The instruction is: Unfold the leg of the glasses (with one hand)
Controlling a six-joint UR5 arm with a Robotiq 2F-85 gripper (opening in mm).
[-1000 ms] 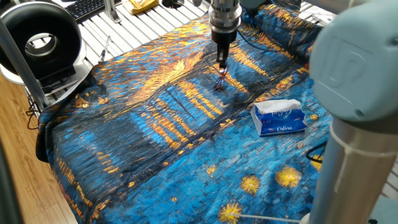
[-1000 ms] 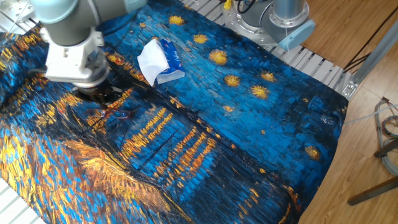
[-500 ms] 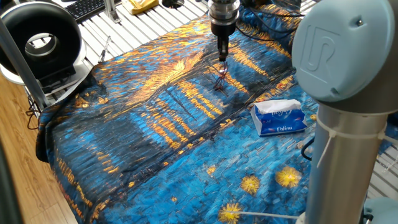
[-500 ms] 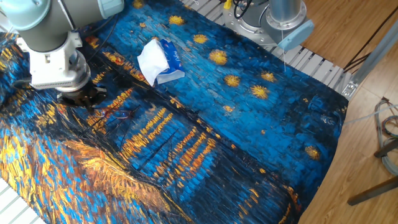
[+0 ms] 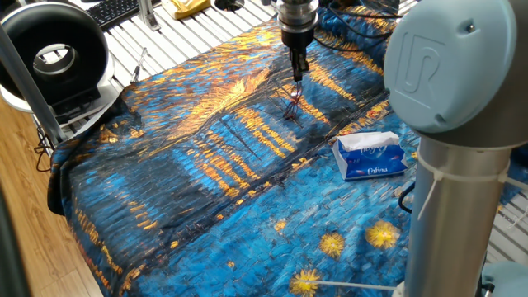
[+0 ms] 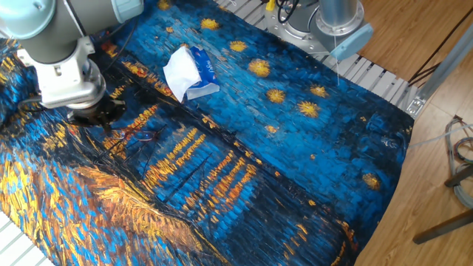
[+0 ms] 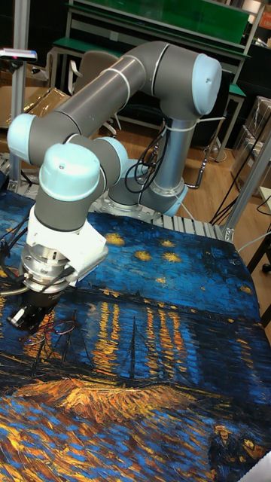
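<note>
The glasses [image 5: 292, 106] lie on the painted cloth, a small reddish wire frame, also seen in the other fixed view [image 6: 137, 135] and the tall view [image 7: 54, 331]. One thin leg [image 5: 294, 93] sticks out from the frame towards the gripper; its hinge is too small to make out. My gripper [image 5: 299, 74] hangs just above and behind the glasses, fingers pointing down and pressed together with nothing visibly between them. In the other fixed view the gripper [image 6: 103, 123] sits just left of the frame, apart from it. In the tall view the gripper [image 7: 21, 319] is left of the glasses.
A blue tissue pack [image 5: 370, 156] lies on the cloth to the right of the glasses, also visible in the other view [image 6: 189, 71]. A black ring fan [image 5: 54, 54] stands at the table's left corner. The arm's own column [image 5: 458, 157] fills the right foreground.
Over the last second the gripper has drawn back from the glasses, up and away in one view, leftwards in the other. The glasses have stayed put. Little has changed in the last half second.
</note>
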